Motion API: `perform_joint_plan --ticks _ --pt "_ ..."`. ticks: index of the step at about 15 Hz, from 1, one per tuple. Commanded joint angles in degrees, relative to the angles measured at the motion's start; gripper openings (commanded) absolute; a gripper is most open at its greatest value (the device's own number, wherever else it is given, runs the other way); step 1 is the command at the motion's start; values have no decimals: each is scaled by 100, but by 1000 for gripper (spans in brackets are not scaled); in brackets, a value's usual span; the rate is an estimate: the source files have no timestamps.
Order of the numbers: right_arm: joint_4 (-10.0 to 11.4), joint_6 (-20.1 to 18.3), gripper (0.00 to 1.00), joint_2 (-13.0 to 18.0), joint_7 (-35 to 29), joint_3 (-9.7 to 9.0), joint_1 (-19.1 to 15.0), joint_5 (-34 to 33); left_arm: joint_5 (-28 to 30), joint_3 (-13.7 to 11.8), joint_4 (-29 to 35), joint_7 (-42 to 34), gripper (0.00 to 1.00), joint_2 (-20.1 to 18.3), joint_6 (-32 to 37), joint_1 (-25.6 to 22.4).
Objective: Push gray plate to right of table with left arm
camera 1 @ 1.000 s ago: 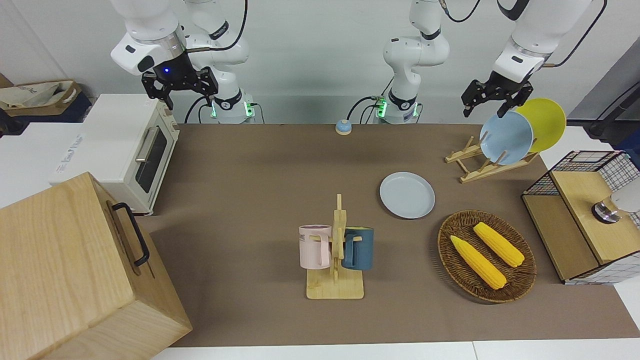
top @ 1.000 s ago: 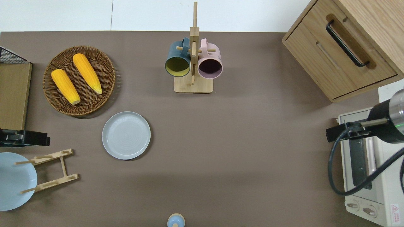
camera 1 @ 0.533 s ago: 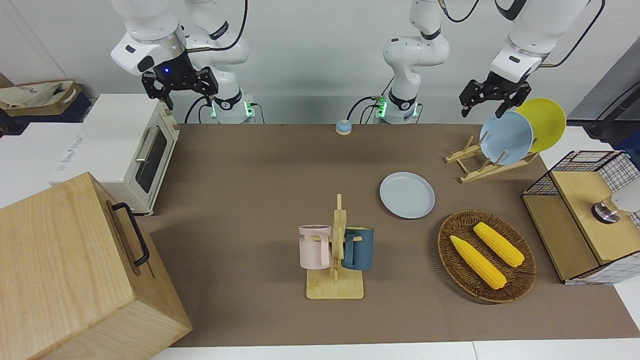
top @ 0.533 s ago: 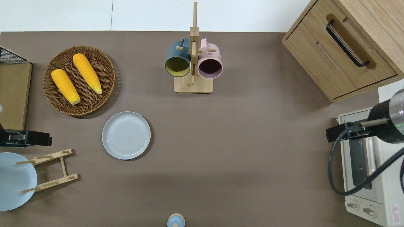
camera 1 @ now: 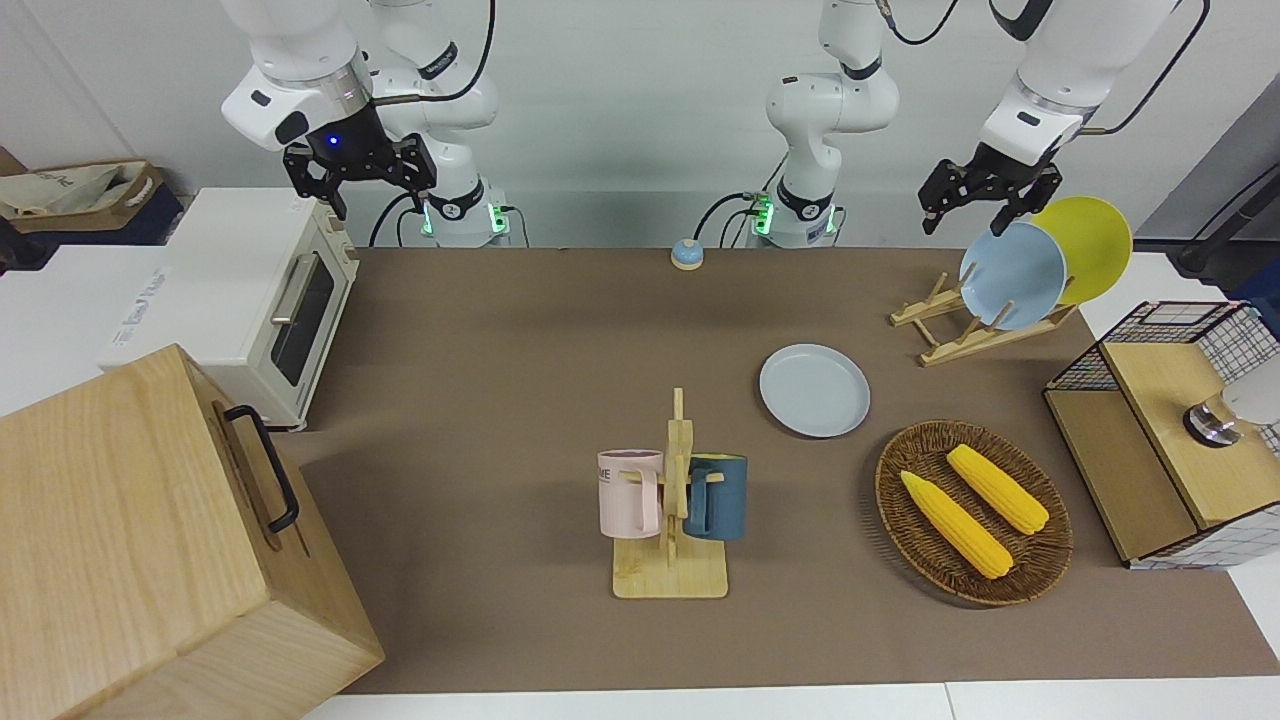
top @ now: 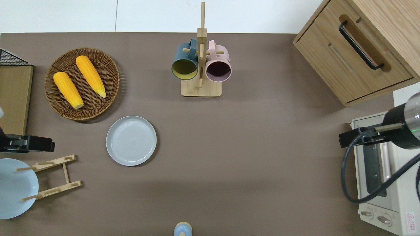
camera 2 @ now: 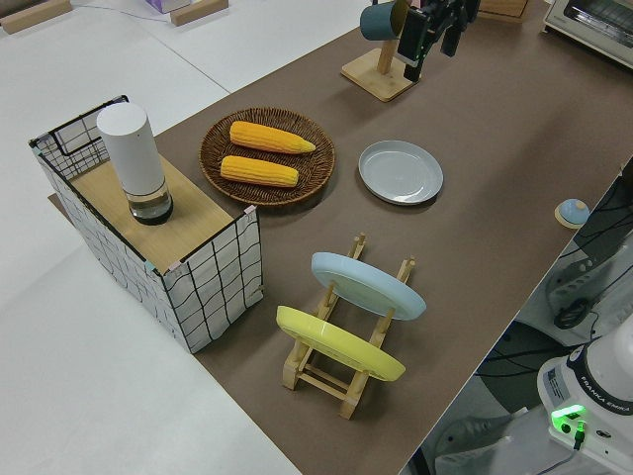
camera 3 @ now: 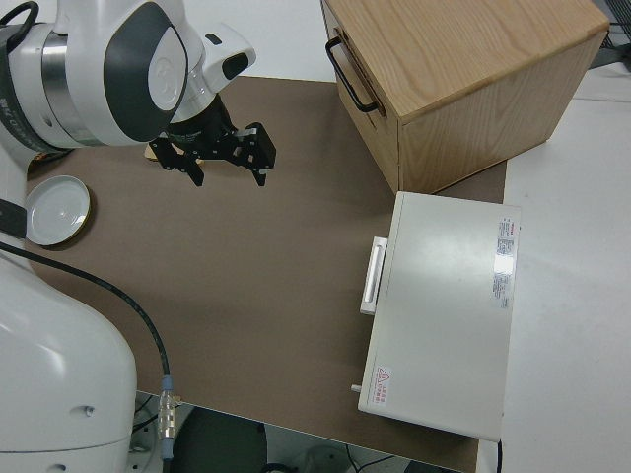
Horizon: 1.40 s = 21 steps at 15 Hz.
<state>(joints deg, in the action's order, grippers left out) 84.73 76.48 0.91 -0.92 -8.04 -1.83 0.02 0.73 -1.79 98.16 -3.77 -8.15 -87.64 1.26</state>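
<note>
The gray plate (camera 1: pixel 814 390) is lying untouched on the tabletop (camera 1: pixel 520 340) while the left gripper (camera 1: pixel 985 198), jaws apparently open, is being held above the plate rack (camera 1: pixel 975 325), seemingly for approach.

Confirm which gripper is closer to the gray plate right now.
Left. The left gripper is up over the plate rack's end of the table, not touching the gray plate. The right gripper is parked.

The gray plate (top: pixel 131 140) lies flat on the table (top: pixel 249 157), just beside the basket (top: pixel 105 108) holding two corn cobs (top: pixel 78 82), nearer the robots, with the mug stand (top: pixel 200 88) farther off.
</note>
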Motion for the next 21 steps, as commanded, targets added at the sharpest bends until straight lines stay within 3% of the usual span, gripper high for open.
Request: perform_joint_plan --ticks 1,10,14,21 --pt "-53 -89 983 14 -66 -92 -107 25 -91 -15 80 104 991 -2 -156 85" --pt "-53 -89 983 14 -75 -92 -107 25 -47 47 633 122 993 16 -771 94" --pt "-53 -89 983 14 -66 -92 -115 25 -38 214 1257 517 993 -46 -1474 94" --pt "-53 -89 983 14 -75 -92 -115 25 -12 214 2074 509 993 -46 -2406 103"
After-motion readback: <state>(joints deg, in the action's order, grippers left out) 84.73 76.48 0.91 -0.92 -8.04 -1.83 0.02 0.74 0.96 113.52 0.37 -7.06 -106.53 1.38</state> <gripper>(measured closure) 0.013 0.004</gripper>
